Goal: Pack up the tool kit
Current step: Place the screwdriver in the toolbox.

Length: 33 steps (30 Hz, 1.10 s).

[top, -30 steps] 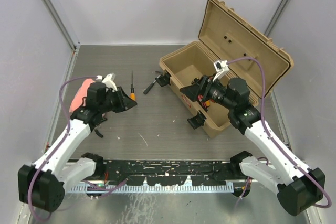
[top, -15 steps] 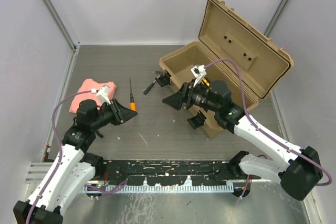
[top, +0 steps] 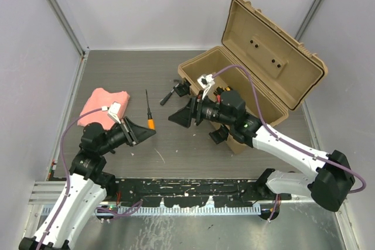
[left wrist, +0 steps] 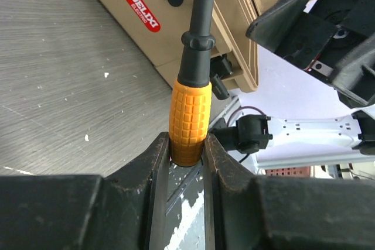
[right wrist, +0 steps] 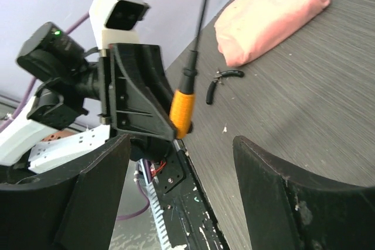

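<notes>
Pinches butt of orange-handled screwdriver (left wrist: pixel 190 115) between left fingers (left wrist: pixel 158 168), shaft clear of worktop (top: pixel 129 68). Holds right fingers (right wrist: pixel 275 191) spread wide, empty, facing it, near open tan case (top: pixel 193 71).

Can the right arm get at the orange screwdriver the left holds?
Probably yes. The right arm has its jaws open, facing the orange screwdriver, nothing between. The left arm pinches only the handle's butt in its jaws, leaving upper handle and shaft free.

Screwdriver (left wrist: pixel 190 115) shaft cut off by the top edge in the left wrist view, handle butt hidden inside left end effector (left wrist: pixel 187 147), cloth (right wrist: pixel 266 19) cropped at top, dark tool (top: pixel 168 96) beside case (top: pixel 281 45) too small to identify
</notes>
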### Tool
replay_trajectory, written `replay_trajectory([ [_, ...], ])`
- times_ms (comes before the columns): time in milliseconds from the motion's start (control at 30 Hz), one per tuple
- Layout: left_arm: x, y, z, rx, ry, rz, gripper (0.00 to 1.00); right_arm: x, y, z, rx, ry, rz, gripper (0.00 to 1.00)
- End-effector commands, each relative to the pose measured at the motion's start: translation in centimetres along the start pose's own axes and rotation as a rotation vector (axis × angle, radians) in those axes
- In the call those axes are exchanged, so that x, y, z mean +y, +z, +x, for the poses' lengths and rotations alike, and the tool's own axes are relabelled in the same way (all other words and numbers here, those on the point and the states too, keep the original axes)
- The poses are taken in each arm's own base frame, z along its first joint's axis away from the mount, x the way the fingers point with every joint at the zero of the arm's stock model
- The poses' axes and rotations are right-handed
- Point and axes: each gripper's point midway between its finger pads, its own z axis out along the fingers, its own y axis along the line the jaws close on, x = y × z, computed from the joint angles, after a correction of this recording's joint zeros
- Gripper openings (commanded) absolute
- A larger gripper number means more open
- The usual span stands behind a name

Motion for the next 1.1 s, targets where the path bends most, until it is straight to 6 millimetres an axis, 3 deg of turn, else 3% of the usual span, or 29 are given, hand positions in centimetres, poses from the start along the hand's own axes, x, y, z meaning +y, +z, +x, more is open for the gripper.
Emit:
replay_trajectory([
  [0, -2.6, 0.1, -0.3, -0.008, -0.016, 0.158, 0.0, 2.9, 1.1, -1.7, -0.039, -0.067, -0.071, 0.76],
  [267, -3.8, -0.4, -0.3, -0.024, -0.03, 0.22, 0.0, 3.8, 3.4, -0.3, 0.023, -0.03, -0.109, 0.72],
  [467, -4.2, -0.8, 1.2, 0.038, -0.005, 0.268, 0.0, 4.0, 4.8, -0.1, 0.021, 0.026, -0.117, 0.62],
  [700, -3.9, -1.2, 1.6, 0.023, -0.026, 0.271, 0.0, 5.8, 5.9, 1.2, 0.054, 0.051, -0.2, 0.57],
  [967, -4.4, -1.6, 1.9, 0.029, -0.018, 0.289, 0.0, 6.6, 6.4, 1.8, 0.093, 0.067, -0.256, 0.43],
  [1067, -4.5, -1.7, 1.9, 0.029, -0.014, 0.292, 0.0, 7.0, 6.6, 1.9, 0.1, 0.085, -0.289, 0.32],
])
